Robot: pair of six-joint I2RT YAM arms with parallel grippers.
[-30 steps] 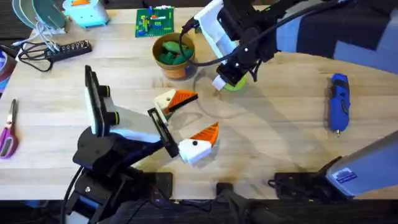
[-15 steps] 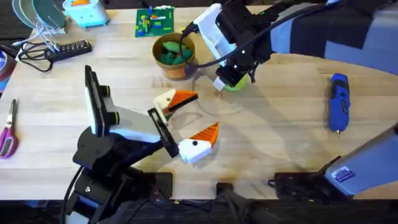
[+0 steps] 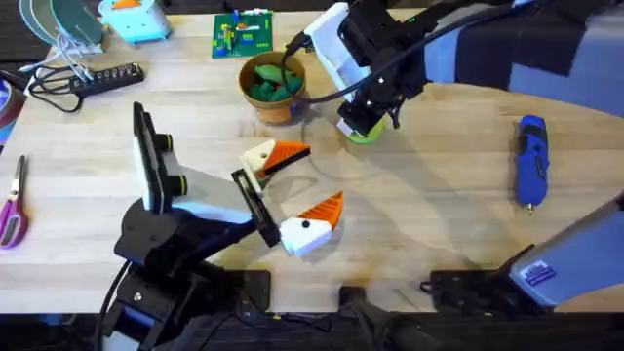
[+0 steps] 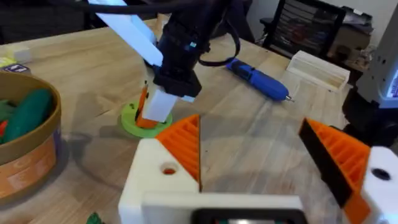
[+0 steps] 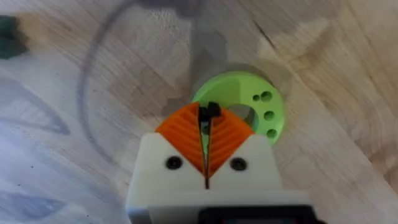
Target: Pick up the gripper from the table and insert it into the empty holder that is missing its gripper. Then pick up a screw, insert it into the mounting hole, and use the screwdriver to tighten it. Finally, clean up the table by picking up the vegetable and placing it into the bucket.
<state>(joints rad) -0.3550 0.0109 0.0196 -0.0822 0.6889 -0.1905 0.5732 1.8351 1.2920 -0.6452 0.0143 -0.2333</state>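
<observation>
movement over the last second is small. the left arm has not stirred: it lies low across the near-left table, left gripper (image 3: 297, 190) on its side with fingers spread wide apart, holding nothing. in the left wrist view the orange wedge (image 4: 186, 146) already sits on the white holder (image 4: 149, 183), and its mounting hole (image 4: 168, 169) looks open, so the insert step seems done and the screw step is in hand.

bucket (image 3: 272, 86) stands at the far middle, green pieces inside. a dark green scrap, probably the vegetable (image 5: 10, 32), lies on the bare wood apart from the disc, so cleanup is not yet done.

the right arm comes in from the far right, wrist bent down, and has drifted slightly far and right, so the right gripper (image 3: 359, 127) now sits squarely over the green disc (image 3: 370, 136). its pads are pressed together with a small black thing pinched at the tips, likely a screw (image 5: 208, 112). that reads as the screw being picked off the disc; whether it is lifted clear i cannot tell.

screwdriver (image 3: 531, 161) lies untouched at the right, well apart from both arms.
</observation>
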